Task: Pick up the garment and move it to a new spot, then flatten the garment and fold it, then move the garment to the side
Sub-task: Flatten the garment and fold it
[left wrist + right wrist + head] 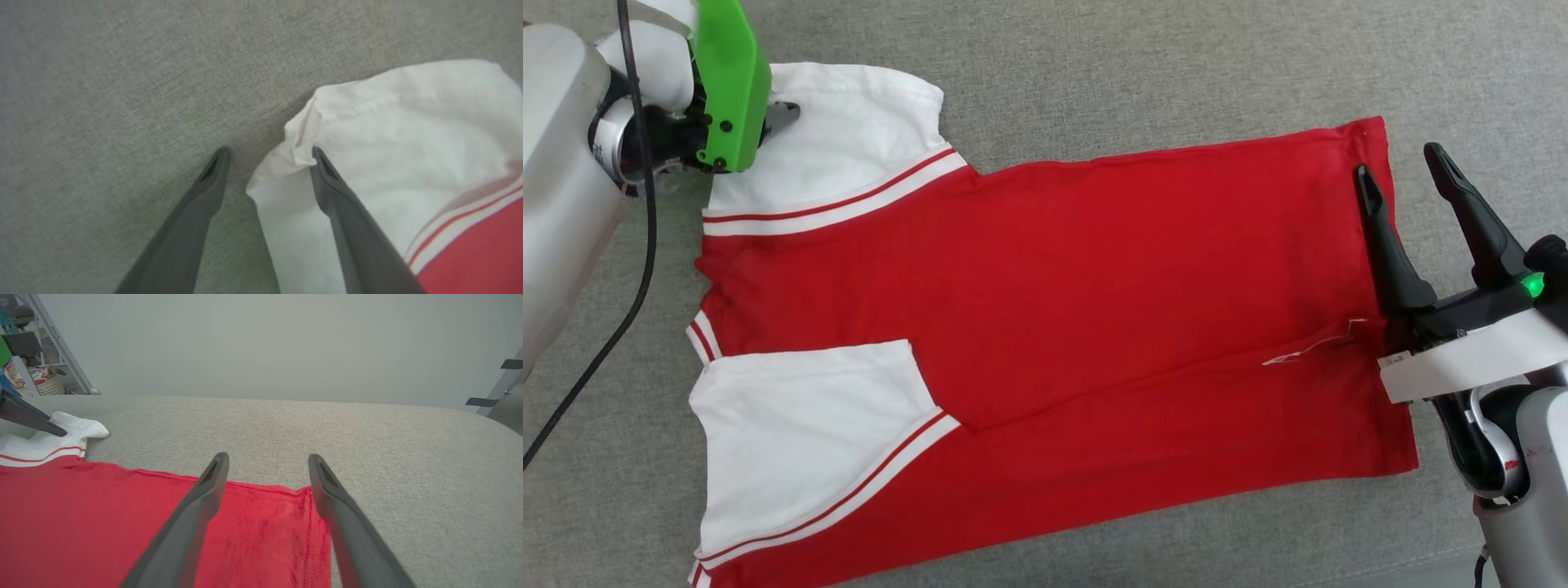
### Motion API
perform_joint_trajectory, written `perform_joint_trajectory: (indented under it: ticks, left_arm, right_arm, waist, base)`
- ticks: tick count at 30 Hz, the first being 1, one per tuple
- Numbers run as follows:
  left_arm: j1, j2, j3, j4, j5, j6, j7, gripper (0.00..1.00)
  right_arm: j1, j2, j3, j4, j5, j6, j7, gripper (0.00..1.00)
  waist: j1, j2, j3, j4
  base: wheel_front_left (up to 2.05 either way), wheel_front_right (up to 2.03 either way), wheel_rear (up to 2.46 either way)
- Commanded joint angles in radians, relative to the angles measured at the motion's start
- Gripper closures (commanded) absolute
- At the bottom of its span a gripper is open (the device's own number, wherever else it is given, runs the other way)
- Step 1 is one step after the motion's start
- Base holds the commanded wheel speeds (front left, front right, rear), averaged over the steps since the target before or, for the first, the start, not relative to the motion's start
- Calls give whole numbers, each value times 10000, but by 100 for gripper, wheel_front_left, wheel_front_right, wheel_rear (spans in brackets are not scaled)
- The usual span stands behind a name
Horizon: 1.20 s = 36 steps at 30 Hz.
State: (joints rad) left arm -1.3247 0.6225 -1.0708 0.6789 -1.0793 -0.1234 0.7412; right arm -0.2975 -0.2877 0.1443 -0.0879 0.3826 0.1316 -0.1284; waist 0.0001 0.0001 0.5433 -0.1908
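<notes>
The garment (1054, 269) lies spread on the grey cloth surface with plain red upward, both white sleeves at the left and the hem at the right. My left gripper (780, 114), under a green cover, is at the far white sleeve (408, 143). It stands open (267, 157), one finger on the grey cloth and the other resting on the sleeve's crumpled edge. My right gripper (1401, 162) is open at the hem's far corner. Its fingers straddle that red corner (302, 498) just above it, holding nothing (267, 461).
The grey padded surface (1143, 73) reaches past the garment on every side. A black cable (645, 204) hangs by my left arm. Beyond the surface's far edge are a plain wall and a shelf with a basket (45, 386).
</notes>
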Motion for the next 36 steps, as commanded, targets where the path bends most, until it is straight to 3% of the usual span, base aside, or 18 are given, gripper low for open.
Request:
perform_joint_trajectory:
  ticks: [1, 2, 3, 10, 16, 22, 29, 33, 36]
  left_arm:
    - [264, -121, -265, 144, -8, -41, 140, 0]
    - [283, -108, -320, 145, -11, -49, 139, 27]
    - [309, -86, -378, 139, -18, -56, 107, 100]
    - [265, 124, -709, -467, 184, -69, -894, 100]
    - [292, 450, -953, -1501, 294, -71, -2104, 100]
    - [490, 586, -1138, -2374, 540, -72, -3036, 100]
    - [733, 511, -1262, -3201, 834, -9, -3567, 100]
    - [700, 475, -1279, -3513, 980, 78, -3695, 100]
    - [606, 445, -1273, -3701, 1080, 122, -3755, 100]
  right_arm:
    - [-191, -58, 10, 79, 65, -9, -106, 0]
    - [-200, -78, 1, 120, 81, -9, -123, 0]
    - [-217, -109, -22, 169, 98, -9, -137, 0]
    - [-589, -604, -562, 237, 67, -9, -166, 0]
    - [-1394, -1588, -683, 59, 151, -9, 998, 0]
    - [-2389, -3004, -54, 264, 872, -9, 3507, 0]
    - [-3157, -4555, 1195, 1417, 2640, -9, 7721, 0]
    - [-3465, -4763, 1494, 2108, 3415, -9, 9319, 0]
    - [-3667, -4571, 1535, 2646, 3699, -9, 9870, 0]
  waist:
    - [-1, -1, 118, -85]
    - [-1, -1, 113, -70]
    - [-1, -1, 90, -46]
    - [-1, -1, -400, 282]
    - [-1, -1, -949, 696]
    - [-1, -1, -1299, 1159]
    - [-1, -1, -1393, 1613]
    - [-1, -1, -1253, 1810]
    - [-1, -1, -1075, 1945]
  base:
    - [0, 0, 0]
    - [0, 0, 0]
    - [0, 0, 0]
    - [0, 0, 0]
    - [0, 0, 0]
    - [0, 0, 0]
    - [0, 0, 0]
    - [0, 0, 0]
    - [0, 0, 0]
